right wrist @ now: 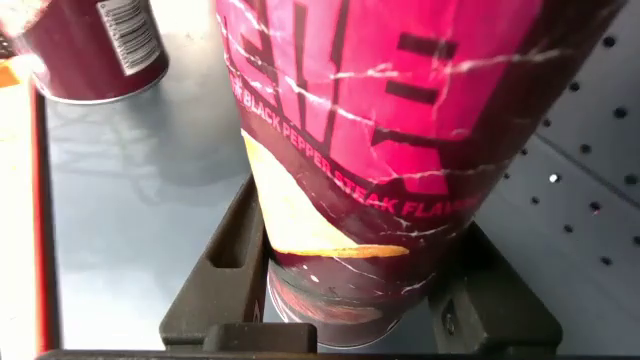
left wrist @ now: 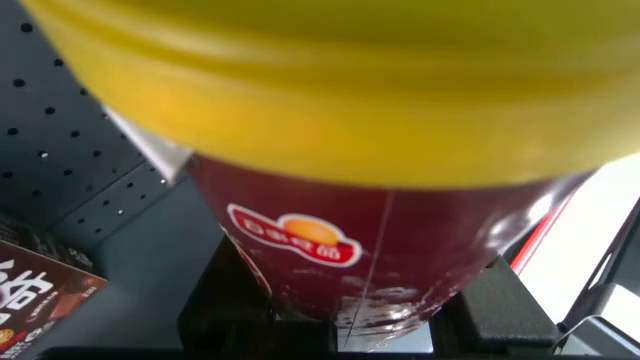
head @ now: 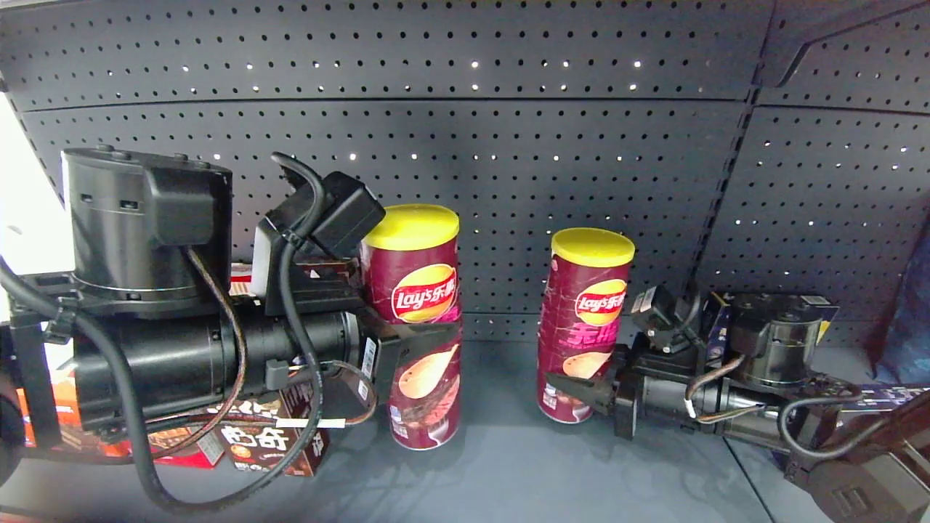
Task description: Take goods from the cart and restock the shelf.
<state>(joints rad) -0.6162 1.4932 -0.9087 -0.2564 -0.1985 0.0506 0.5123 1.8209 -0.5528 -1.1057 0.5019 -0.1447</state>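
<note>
Two maroon chip cans with yellow lids stand on the grey shelf (head: 501, 450). My left gripper (head: 425, 345) is shut on the left can (head: 414, 290) at mid-height; in the left wrist view its black fingers (left wrist: 225, 300) press both sides of that can (left wrist: 380, 250) below the lid. My right gripper (head: 581, 381) is shut on the lower part of the right can (head: 585, 305), which leans slightly. The right wrist view has this can (right wrist: 380, 150) held between the fingers (right wrist: 235, 260), with the left can (right wrist: 95, 45) standing farther off.
Brown and orange snack boxes (head: 269, 436) lie under my left arm at the shelf's left end. A dark blue box (head: 716, 319) stands behind my right wrist. The pegboard back wall (head: 508, 145) is close behind the cans. Open shelf floor lies between and before them.
</note>
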